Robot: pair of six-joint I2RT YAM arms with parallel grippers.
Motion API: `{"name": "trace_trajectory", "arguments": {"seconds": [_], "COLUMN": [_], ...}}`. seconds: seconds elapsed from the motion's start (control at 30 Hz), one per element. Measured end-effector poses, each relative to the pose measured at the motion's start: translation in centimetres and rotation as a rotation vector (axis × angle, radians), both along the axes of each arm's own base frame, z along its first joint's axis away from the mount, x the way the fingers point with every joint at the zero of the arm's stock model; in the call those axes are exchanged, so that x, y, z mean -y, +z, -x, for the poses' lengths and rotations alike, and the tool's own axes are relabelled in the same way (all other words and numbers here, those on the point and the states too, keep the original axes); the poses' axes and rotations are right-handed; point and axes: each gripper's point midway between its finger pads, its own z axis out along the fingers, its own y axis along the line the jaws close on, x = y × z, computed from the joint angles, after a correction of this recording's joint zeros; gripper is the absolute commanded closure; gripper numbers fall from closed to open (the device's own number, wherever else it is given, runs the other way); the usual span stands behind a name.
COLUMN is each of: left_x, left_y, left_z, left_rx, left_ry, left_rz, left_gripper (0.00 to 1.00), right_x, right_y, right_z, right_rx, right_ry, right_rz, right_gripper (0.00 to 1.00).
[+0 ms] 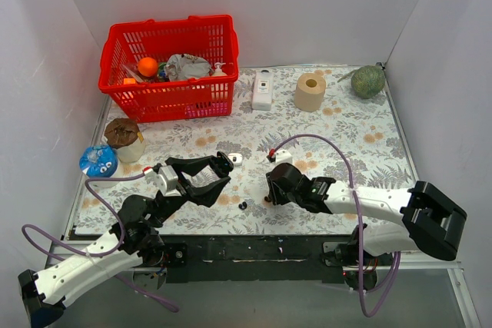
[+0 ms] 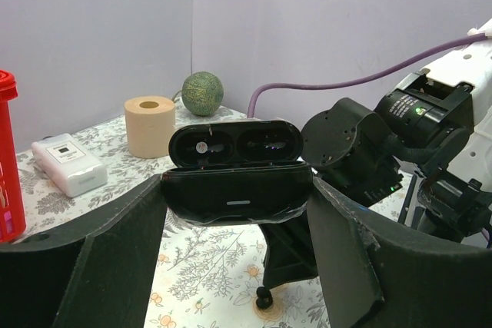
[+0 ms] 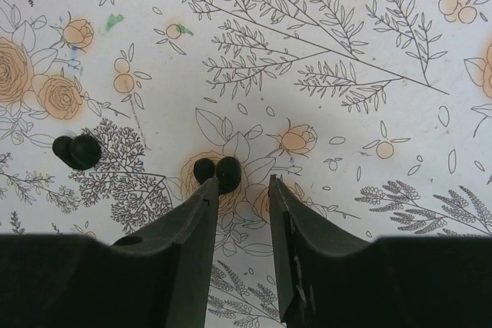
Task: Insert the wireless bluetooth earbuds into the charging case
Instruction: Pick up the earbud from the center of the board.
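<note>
My left gripper point(image 1: 214, 177) is shut on the open black charging case point(image 2: 237, 190), holding it above the table with the lid up and two sockets showing. My right gripper point(image 3: 242, 183) is open and low over the floral cloth. One black earbud point(image 3: 217, 173) lies on the cloth touching the tip of its left finger, outside the gap. It also shows in the left wrist view point(image 2: 264, 297). A second black earbud point(image 3: 77, 151) lies further left, and shows in the top view point(image 1: 243, 206). No white earbuds are clearly visible.
A small white item point(image 1: 234, 159) lies just beyond the case. At the back stand a red basket point(image 1: 169, 105) of odds and ends, a white device point(image 1: 262, 90), a paper roll point(image 1: 310, 91) and a green ball point(image 1: 367, 81). A brown-topped cup point(image 1: 123, 140) and a blue object point(image 1: 98, 160) are at the left.
</note>
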Motion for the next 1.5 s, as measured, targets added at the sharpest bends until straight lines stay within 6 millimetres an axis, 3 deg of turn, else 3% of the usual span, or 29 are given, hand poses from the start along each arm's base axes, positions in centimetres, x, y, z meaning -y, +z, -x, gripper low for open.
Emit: {"name": "trace_trajectory", "arguments": {"seconds": [0.23,0.63,0.73,0.97,1.23,1.3,1.37,1.5], "left_x": [0.1,0.1,0.1,0.1,0.0,-0.1,-0.1,-0.1], "left_y": [-0.1,0.0,0.0,0.0,0.2,0.2,0.3,0.3], "left_z": [0.0,0.0,0.0,0.0,0.1,0.2,0.2,0.2], "left_rx": [-0.006,-0.005,-0.005,-0.007,-0.006,-0.004,-0.004,-0.003], "left_ry": [-0.002,-0.003,-0.003,-0.004,-0.006,-0.006,-0.006,-0.006], "left_rz": [0.001,0.002,0.002,0.003,0.013,0.015,0.016,0.017], "left_gripper": [1.0,1.0,1.0,1.0,1.0,1.0,1.0,1.0], "right_x": [0.5,0.3,0.3,-0.1,-1.2,-1.5,-1.8,-1.9], "right_y": [-1.4,-1.5,-1.5,-1.7,-2.3,-2.3,-2.4,-2.5], "right_z": [-0.1,0.1,0.2,0.5,0.5,0.3,0.0,-0.7], "right_rx": [-0.033,-0.042,-0.048,-0.057,-0.035,-0.026,-0.011,0.031], "right_ry": [-0.031,-0.032,-0.026,-0.002,0.128,0.171,0.215,0.289], "right_rz": [0.029,0.005,0.002,-0.008,0.022,0.046,0.075,0.129], "right_gripper": [0.6,0.54,0.56,0.71,0.73,0.69,0.58,0.44]}}
